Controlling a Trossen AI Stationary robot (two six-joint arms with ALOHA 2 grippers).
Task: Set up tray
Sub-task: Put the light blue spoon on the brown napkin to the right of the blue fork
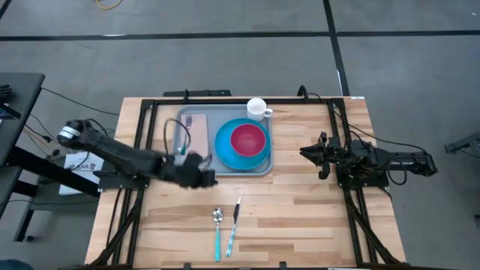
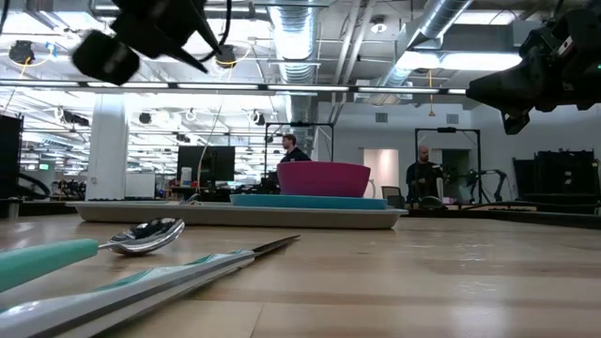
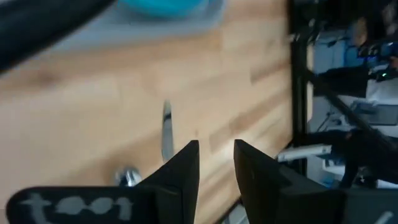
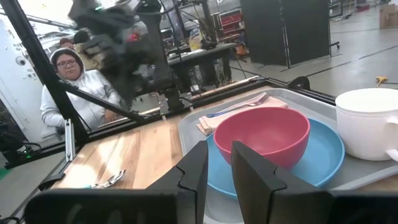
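Observation:
The light-grey tray [image 1: 247,171] lies mid-table. On it are a tan napkin [image 1: 198,133] with a fork [image 4: 239,106] on top, and a blue plate [image 1: 225,154] holding a red bowl [image 1: 248,139]. A white mug [image 1: 257,109] stands at the tray's far right corner. A teal-handled spoon [image 1: 218,225] and knife [image 1: 233,219] lie on the wood near the front edge. My left gripper [image 1: 208,178] hovers over the tray's near edge, narrowly open and empty [image 3: 216,163]. My right gripper [image 1: 306,154] waits right of the tray, fingers nearly together, empty [image 4: 219,163].
Black frame rails run along the table's far, left and right edges [image 1: 225,100]. Bare wood lies between the tray and my right gripper and around the cutlery. A person in a light hoodie [image 4: 74,87] sits beyond the table's left side.

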